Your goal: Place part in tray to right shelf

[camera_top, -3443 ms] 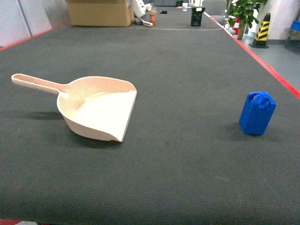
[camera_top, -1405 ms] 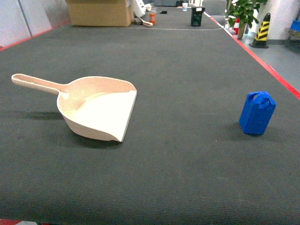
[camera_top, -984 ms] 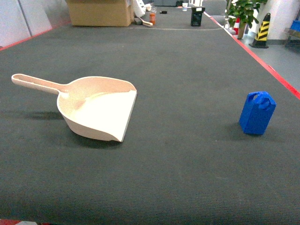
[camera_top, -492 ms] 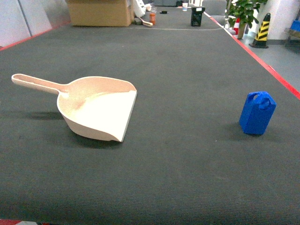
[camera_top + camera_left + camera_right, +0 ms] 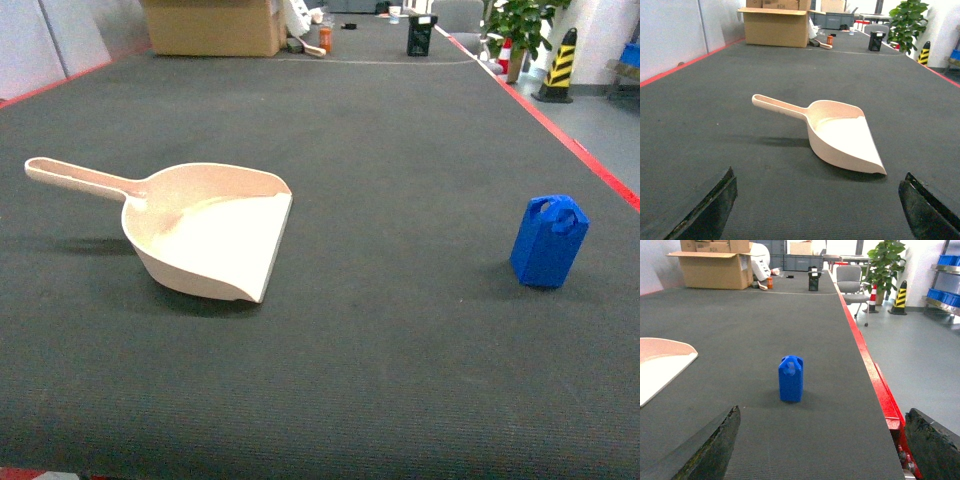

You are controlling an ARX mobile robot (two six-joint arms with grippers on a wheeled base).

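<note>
The part stood upright on the dark table, well apart from the tray — both grippers' fingers spread wide, grasping nothing.

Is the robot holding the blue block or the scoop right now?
No, it holds nothing. The blue block stands alone on the dark table, and the scoop lies apart from it. Both hands are open, fingers spread wide with nothing between.
</note>
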